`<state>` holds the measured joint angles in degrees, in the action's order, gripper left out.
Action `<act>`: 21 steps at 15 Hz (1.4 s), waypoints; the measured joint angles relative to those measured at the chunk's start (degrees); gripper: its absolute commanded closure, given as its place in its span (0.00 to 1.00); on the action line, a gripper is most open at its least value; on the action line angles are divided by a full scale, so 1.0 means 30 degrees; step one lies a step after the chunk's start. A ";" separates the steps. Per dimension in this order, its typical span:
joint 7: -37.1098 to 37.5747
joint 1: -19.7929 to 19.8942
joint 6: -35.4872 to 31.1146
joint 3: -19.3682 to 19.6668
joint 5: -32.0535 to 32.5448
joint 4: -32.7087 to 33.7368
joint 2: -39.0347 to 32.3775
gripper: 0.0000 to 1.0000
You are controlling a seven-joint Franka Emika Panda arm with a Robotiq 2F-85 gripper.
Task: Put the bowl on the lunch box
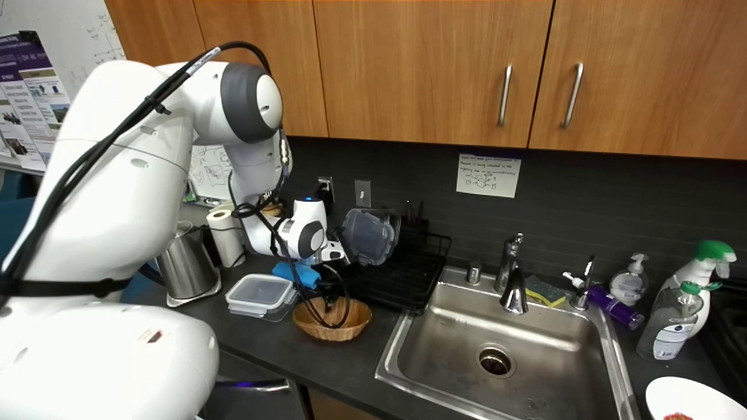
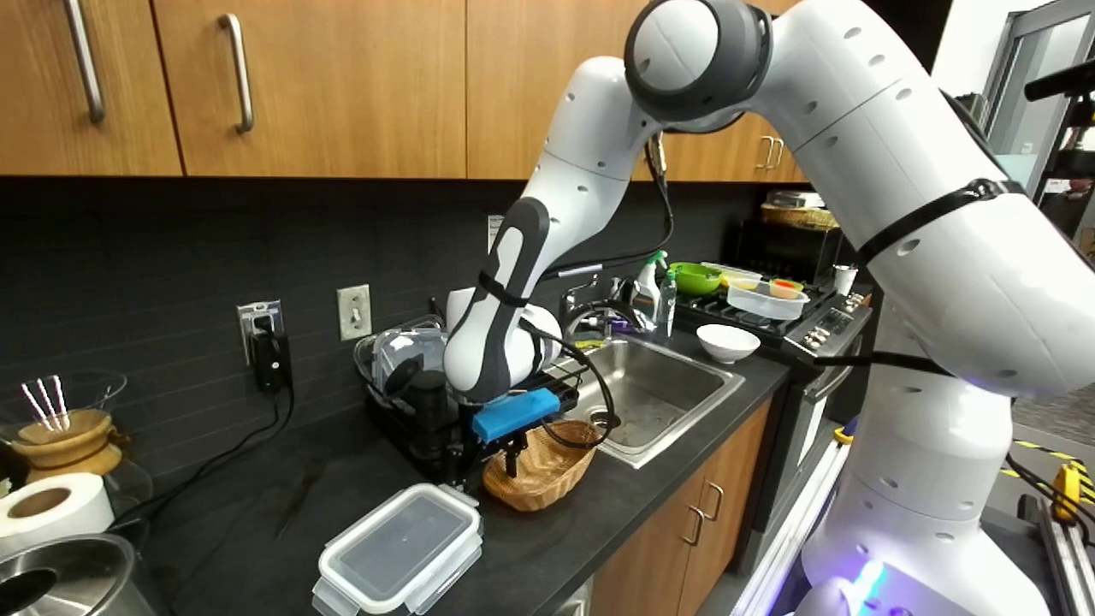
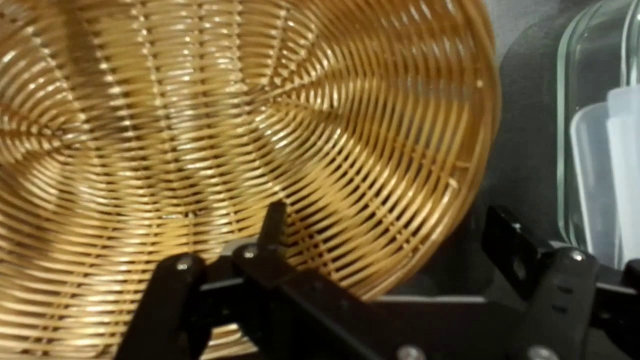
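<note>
Evidently the grasp comes next: in the wrist view the woven bowl [image 3: 300,150] fills most of the space, and the gripper [image 3: 387,215] is spread wide with nothing held, one of its fingers [image 3: 274,225] over the inside of the bowl, its mate outside the rim [image 3: 481,160] and above the gap before the lunch box [image 3: 595,180]. The rim runs between them but nearer the outer finger, so a slight shift outward before closing seems worthwhile; too much could knock the lunch box. How deep the tips sit against the rim cannot be told, so check that first and squeeze gently, since wicker likely flexes. In an exterior view the bowl sits upright near the front edge of the tabletop [image 1: 274,341], between the lunch box and the sink [image 1: 443,344], with the dish rack [image 1: 402,283] just behind; a straight lift is best, with no sideways travel until its base clears the lunch box. In an exterior view the flat lid [image 2: 398,547] faces up, nearer the tabletop's front edge than its back, while a cable loop [image 2: 610,409] crosses in front of the bowl; whether it touches is unclear, so watch that it does not snag. Aim the bowl's middle over the lid's middle and lower it level before releasing, as it looks wide enough to overhang and tip.
</note>
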<state>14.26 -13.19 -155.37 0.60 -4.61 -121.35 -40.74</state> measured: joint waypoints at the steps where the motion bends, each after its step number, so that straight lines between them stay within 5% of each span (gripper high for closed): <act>1: 0.0041 -0.0012 -0.0215 0.0027 0.0000 -0.0084 0.0000 0.00; 12: 0.1400 -0.1334 -0.1017 0.1078 0.0005 -0.0374 0.0002 0.03; 13: 0.1463 -0.1367 -0.1017 0.1093 0.0005 -0.0374 0.0003 0.26; 15: 0.1472 -0.1363 -0.1053 0.1093 0.0005 -0.0374 0.0004 0.29; 21: 0.1470 -0.1138 -0.1387 0.1076 0.0004 -0.0521 0.0254 0.66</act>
<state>18.68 -16.61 -159.53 3.83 -4.60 -122.92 -39.98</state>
